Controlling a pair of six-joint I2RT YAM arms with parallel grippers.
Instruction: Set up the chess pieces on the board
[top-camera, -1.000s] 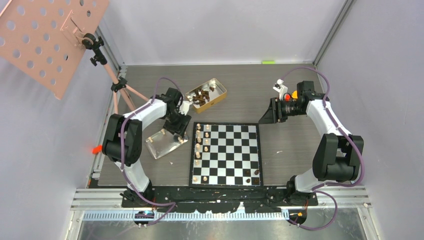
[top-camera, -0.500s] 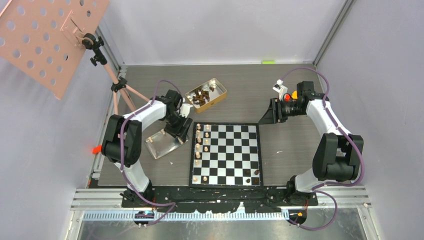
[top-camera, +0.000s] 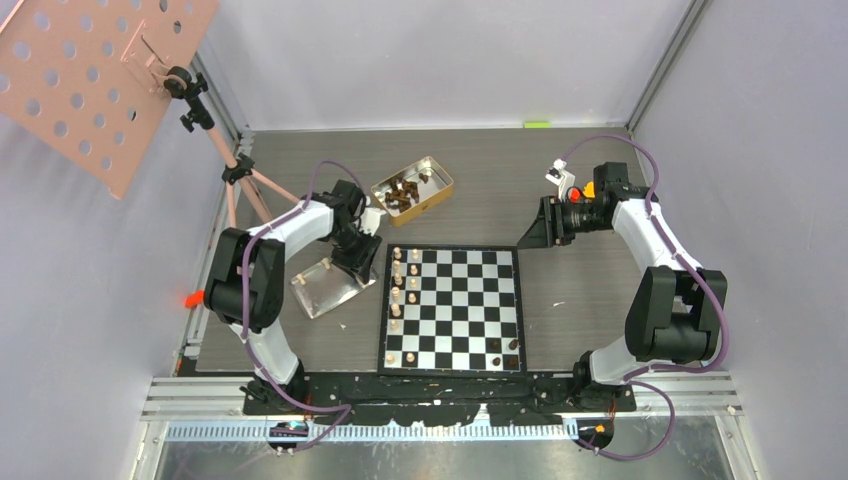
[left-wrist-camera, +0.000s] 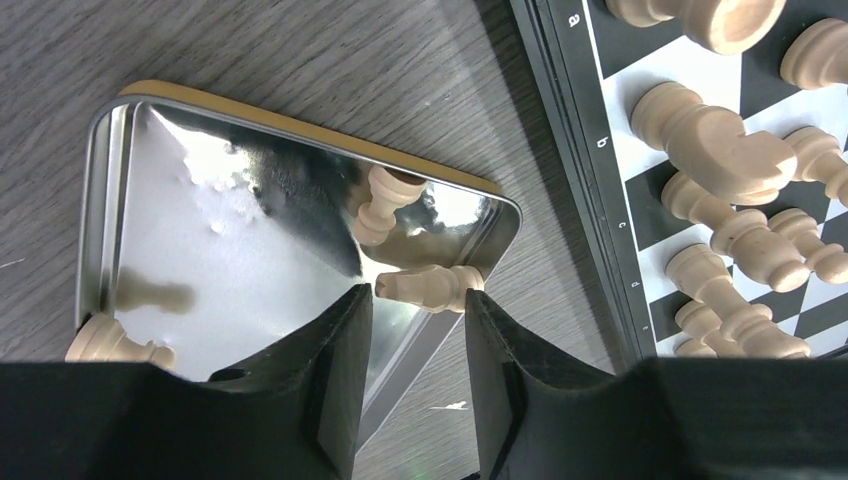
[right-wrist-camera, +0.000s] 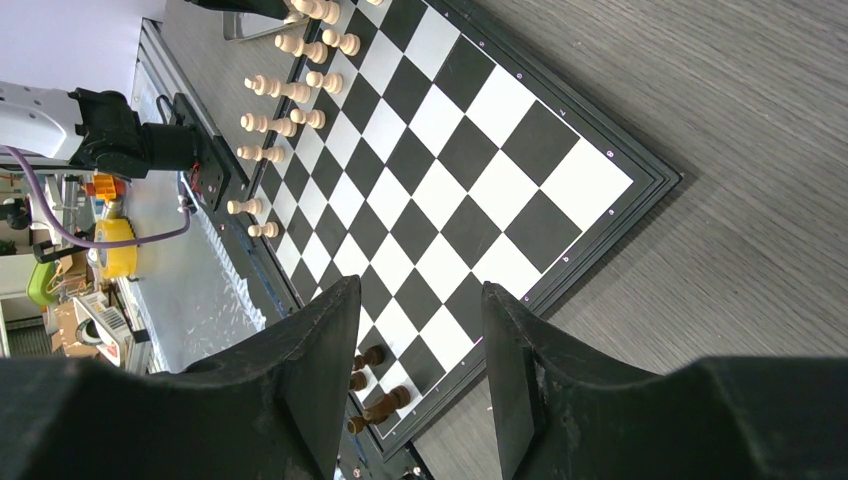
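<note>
The board (top-camera: 455, 300) lies mid-table with pale chess pieces (top-camera: 400, 285) along its left columns and a few dark ones (top-camera: 505, 352) at its near right corner. My left gripper (top-camera: 352, 266) hangs over a shiny tin lid (top-camera: 322, 287). In the left wrist view its fingers (left-wrist-camera: 345, 340) stand a little apart, and a pale piece (left-wrist-camera: 432, 286) lies on its side across the gap at the tips of my left gripper (left-wrist-camera: 415, 296). Three more pale pieces (left-wrist-camera: 384, 200) rest in the lid (left-wrist-camera: 200, 240). My right gripper (right-wrist-camera: 420, 292) is open and empty just off the board (right-wrist-camera: 450, 170).
A gold tin (top-camera: 412, 187) holding dark pieces sits behind the board's far left corner. A tripod (top-camera: 240, 180) carrying a pink perforated panel (top-camera: 95, 75) stands at the far left. My right gripper (top-camera: 535, 232) hovers off the board's far right corner. Grey walls enclose the table.
My left gripper has shifted slightly over the tin lid. The right arm has not moved.
</note>
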